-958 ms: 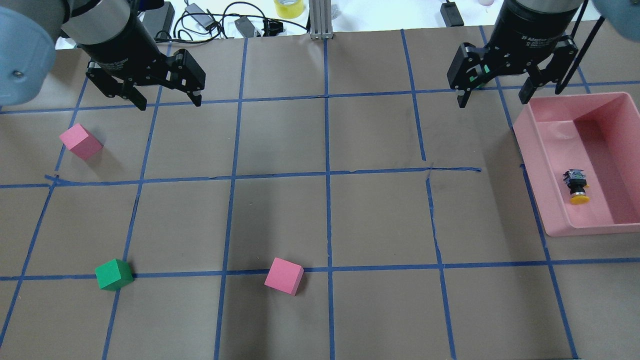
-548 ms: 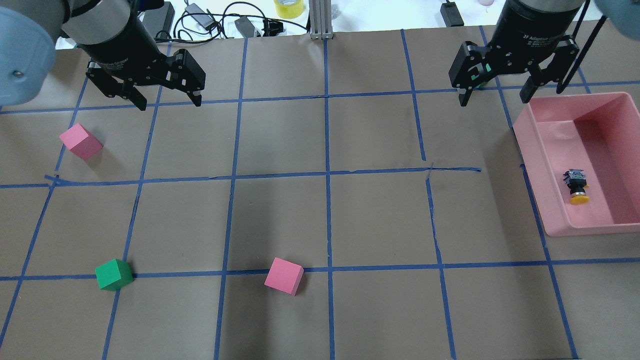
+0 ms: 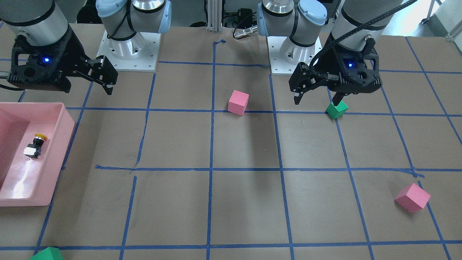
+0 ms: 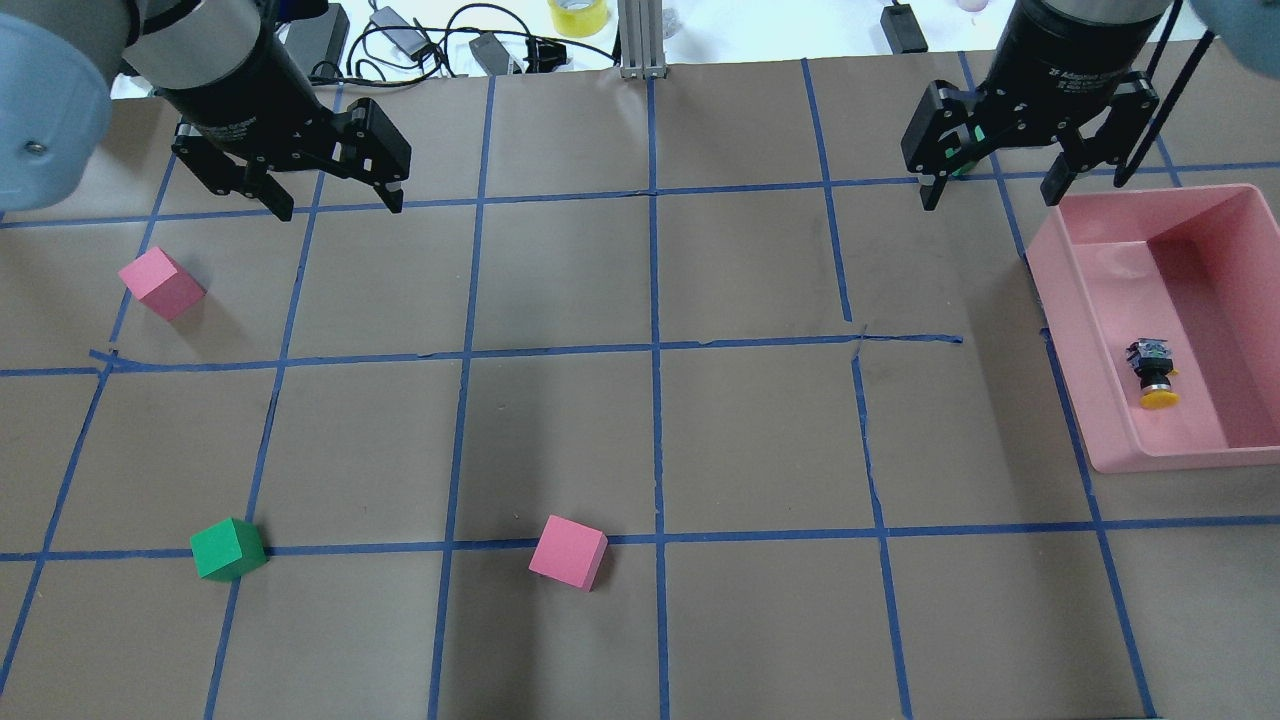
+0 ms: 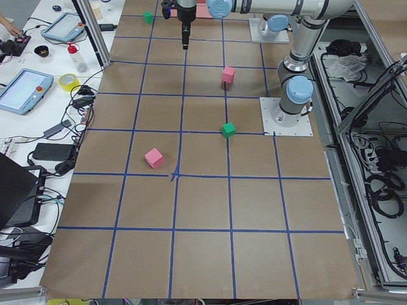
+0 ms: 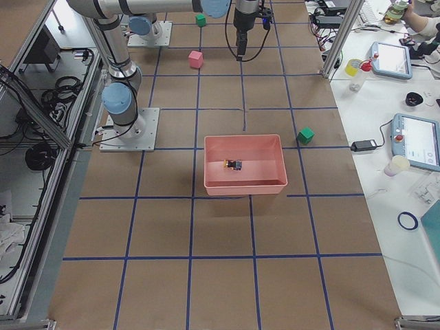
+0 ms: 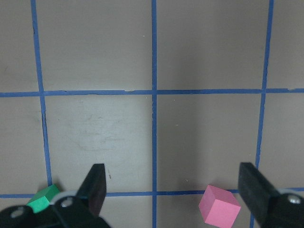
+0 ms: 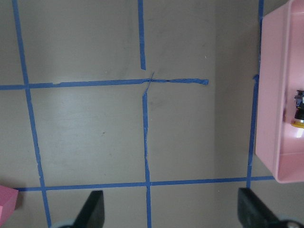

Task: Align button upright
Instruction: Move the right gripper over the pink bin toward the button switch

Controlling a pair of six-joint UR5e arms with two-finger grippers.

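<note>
The button [image 4: 1155,375] lies on its side inside the pink bin [image 4: 1078,340] at the table's right, its yellow cap toward the robot and its grey base away. It also shows in the front-facing view [image 3: 34,146] and at the right edge of the right wrist view [image 8: 298,111]. My right gripper [image 4: 992,198] is open and empty, raised above the table just left of the bin's far corner. My left gripper [image 4: 340,205] is open and empty, raised over the far left of the table.
A pink cube [image 4: 162,283] sits below my left gripper in the overhead view. A green cube [image 4: 228,549] and a second pink cube [image 4: 568,552] sit nearer the robot. Another green cube [image 6: 305,135] sits beyond the bin. Cables and tape lie past the far edge.
My right gripper has shifted slightly away from the robot and toward the bin. The left gripper, the button and the cubes have not moved.
</note>
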